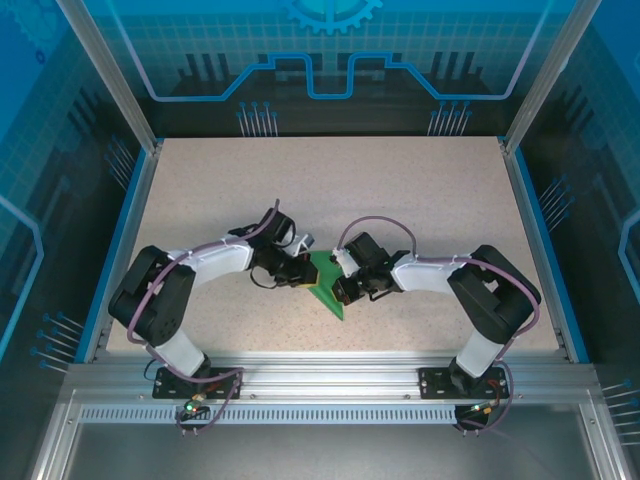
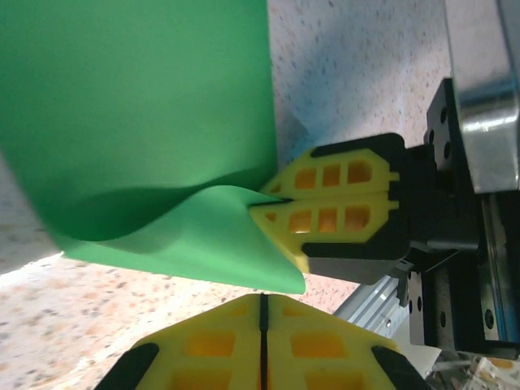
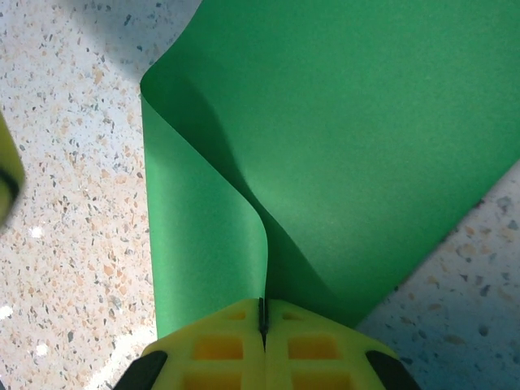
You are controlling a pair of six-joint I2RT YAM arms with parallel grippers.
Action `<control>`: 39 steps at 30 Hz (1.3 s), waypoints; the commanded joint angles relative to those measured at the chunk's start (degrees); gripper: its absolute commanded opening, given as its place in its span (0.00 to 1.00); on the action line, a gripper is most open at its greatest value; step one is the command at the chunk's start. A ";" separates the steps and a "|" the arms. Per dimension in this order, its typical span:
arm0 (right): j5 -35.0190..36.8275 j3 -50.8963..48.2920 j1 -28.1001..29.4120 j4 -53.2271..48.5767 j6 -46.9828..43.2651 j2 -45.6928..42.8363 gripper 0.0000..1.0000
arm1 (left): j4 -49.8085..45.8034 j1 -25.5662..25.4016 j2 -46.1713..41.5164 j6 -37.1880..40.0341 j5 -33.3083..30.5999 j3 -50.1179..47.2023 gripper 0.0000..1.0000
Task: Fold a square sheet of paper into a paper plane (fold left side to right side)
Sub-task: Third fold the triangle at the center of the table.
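Left pincer (image 2: 262,305): yellow fingers pressed together, nothing visibly between them, just beside the paper.
Bright green square sheet of paper (image 3: 349,146): mid-front on the speckled table (image 3: 65,244), one edge curled up.
Right pincer (image 3: 262,315): clamped on that raised edge, I judge to carry it across.

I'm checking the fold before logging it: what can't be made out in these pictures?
- Top view: the left tool and right tool cover most of the green sheet; its outline and creases are too small to read.
- Left wrist view: the left tool is shut at the bottom edge; whether it pinches the sheet cannot be told.
- Right wrist view: the frame cuts off the sheet's far corners.
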 commanded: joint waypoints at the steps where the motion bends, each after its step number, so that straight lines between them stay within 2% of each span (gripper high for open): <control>1: 1.03 -0.57 1.29 -5.20 -0.76 3.12 0.00 | 5.38 -0.85 1.74 -2.48 2.79 -1.51 0.08; 13: 1.49 0.00 1.60 -6.08 -0.85 3.78 0.00 | 7.50 -2.27 7.53 -2.92 2.00 -1.16 0.08; 39: 2.10 0.66 1.61 -7.13 -1.38 5.11 0.00 | 4.44 -2.27 8.04 -1.53 -1.51 -3.21 0.07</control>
